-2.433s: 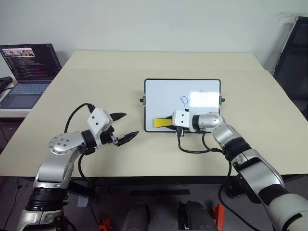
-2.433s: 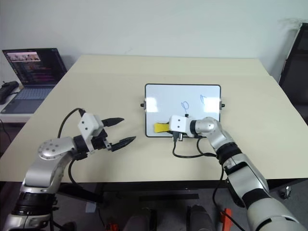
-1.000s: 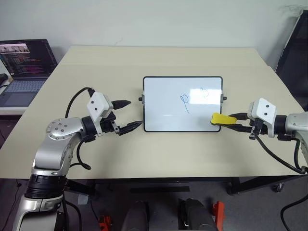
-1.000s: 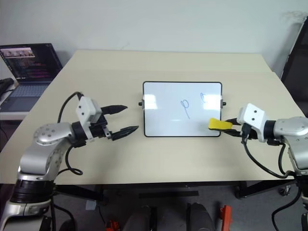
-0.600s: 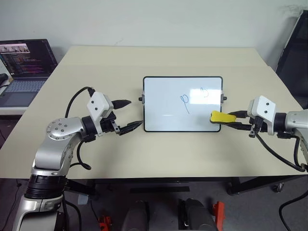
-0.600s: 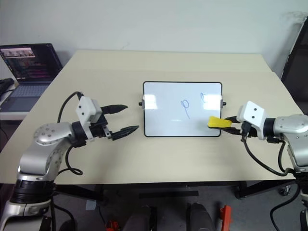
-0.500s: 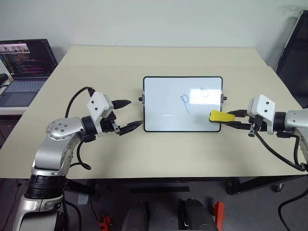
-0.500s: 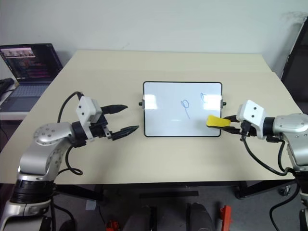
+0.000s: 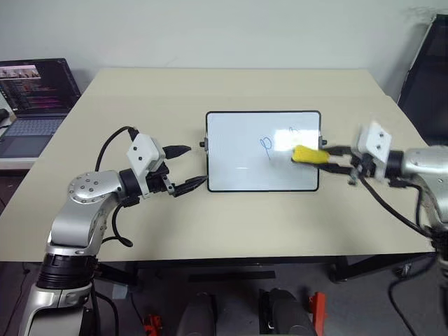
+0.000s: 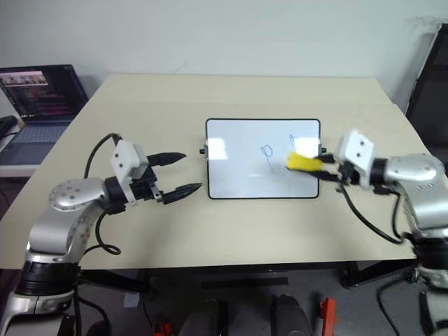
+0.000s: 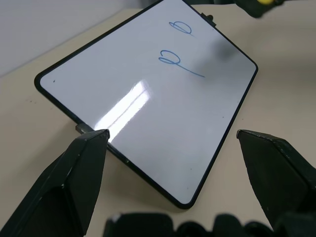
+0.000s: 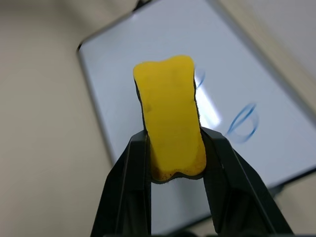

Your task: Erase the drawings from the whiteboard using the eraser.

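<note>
A: What sits farthest left?

B: A laptop (image 9: 35, 91), lid up, on a side surface off the table's (image 9: 238, 84) left edge, at about ten o'clock from the board.

A: And the left pincer (image 9: 187, 168)?

B: Its two black fingers are spread wide, with nothing between them. It hovers just off the board's left edge, at nine o'clock from the board's middle, pointing toward it. From the left wrist, the fingertips (image 11: 91, 143) frame the near edge of the board with a gap on both sides.

A: Where is the board?

B: The board (image 9: 241, 157) lies flat in the middle of the table. Two drawings (image 9: 267, 144), thin blue loops, sit on its right half, at about two o'clock from its middle. One is partly behind the eraser.

A: The eraser?

B: The eraser (image 9: 308, 155) is above the board's right edge, at three o'clock. I cannot tell whether it touches the surface.

A: Who holds it?

B: The right pincer (image 9: 334, 159) pinches the eraser by its sides, fingers pressed against the yellow block, reaching in from the right.
</note>
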Controlling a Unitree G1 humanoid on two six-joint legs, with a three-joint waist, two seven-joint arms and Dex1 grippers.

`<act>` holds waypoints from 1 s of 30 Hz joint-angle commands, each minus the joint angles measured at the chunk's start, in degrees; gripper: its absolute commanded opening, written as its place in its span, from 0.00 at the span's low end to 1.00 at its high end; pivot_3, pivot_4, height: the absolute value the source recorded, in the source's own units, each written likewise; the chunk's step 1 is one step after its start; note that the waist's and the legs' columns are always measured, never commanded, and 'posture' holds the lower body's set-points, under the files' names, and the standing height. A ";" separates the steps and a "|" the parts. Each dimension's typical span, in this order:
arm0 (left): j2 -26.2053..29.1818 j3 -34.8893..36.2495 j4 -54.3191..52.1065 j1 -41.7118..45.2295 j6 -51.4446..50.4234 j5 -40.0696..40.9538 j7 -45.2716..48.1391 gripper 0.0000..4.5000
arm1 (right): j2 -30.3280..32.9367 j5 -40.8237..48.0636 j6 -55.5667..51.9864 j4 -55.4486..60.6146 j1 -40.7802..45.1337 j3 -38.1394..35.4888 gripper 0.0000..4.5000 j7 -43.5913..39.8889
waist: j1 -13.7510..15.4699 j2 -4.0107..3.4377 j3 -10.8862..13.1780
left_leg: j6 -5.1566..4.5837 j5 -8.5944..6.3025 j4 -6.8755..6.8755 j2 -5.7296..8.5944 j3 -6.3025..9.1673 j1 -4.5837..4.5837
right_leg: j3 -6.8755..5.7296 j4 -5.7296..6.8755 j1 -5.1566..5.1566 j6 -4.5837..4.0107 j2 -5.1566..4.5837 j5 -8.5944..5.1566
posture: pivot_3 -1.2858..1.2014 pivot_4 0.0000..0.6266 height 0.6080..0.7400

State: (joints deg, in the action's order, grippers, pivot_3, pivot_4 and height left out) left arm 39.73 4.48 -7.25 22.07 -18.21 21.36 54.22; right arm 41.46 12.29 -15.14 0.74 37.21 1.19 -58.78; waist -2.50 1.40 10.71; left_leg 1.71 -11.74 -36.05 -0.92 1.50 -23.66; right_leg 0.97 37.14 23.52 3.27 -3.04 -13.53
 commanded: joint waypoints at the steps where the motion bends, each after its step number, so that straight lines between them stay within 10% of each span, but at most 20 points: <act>1: -0.30 0.35 -1.16 0.35 1.01 -0.01 -0.61 1.00 | -7.02 -4.59 0.68 -3.19 6.06 4.77 0.23 6.98 | 0.10 0.00 0.00 | 0.00 0.00 0.00 -0.01 0.02 0.02 | -0.02 0.01 -0.02 -0.01 0.02 0.00 | 0.52 0.24 1.00; 8: -0.20 1.02 -2.08 -0.43 0.82 -0.03 -1.70 1.00 | -16.59 -13.10 6.41 -16.94 13.47 10.40 0.23 15.21 | 1.14 0.01 0.00 | 0.01 0.00 0.00 0.07 0.06 -0.17 | -0.07 -0.07 0.06 -0.26 -0.05 0.19 | 0.52 0.24 1.00; 30: -0.24 0.85 -2.75 -2.14 0.89 -0.04 -2.69 1.00 | -14.74 -15.87 21.28 -43.31 16.40 8.69 0.23 14.00 | 0.78 0.02 -0.01 | 0.01 0.00 -0.02 0.08 0.06 -0.04 | -0.06 -0.03 -0.08 -0.25 -0.07 0.22 | 0.52 0.24 1.00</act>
State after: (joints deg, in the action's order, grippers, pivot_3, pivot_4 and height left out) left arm 39.17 4.43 -8.61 19.32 -18.18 21.21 51.79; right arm 26.06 -3.43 6.21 -41.40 54.89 10.59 -44.01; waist -1.72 1.42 10.70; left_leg 1.72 -11.74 -36.08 -0.84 1.56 -23.69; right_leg 0.91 37.10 23.43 3.02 -3.10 -13.31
